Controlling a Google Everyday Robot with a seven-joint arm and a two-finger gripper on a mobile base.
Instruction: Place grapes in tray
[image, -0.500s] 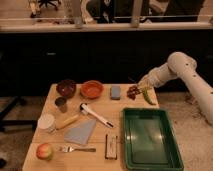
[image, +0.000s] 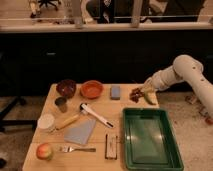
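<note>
Dim warm light on the pale wooden tabletop (image: 116, 116), soft glare inside the glossy green plastic tray (image: 150, 136), dark backdrop (image: 75, 55) at 12 o'clock, claw (image: 142, 93) shadowed at 2 o'clock

My gripper (image: 142, 92) is right beside the grapes (image: 135, 94), a small, lumpy, dark reddish cluster at the far right of the table (image: 116, 112), just beyond the tray's (image: 150, 140) far rim. The tray is large, glossy green and rectangular with a raised rim. It lies flat, nothing in it.
</note>
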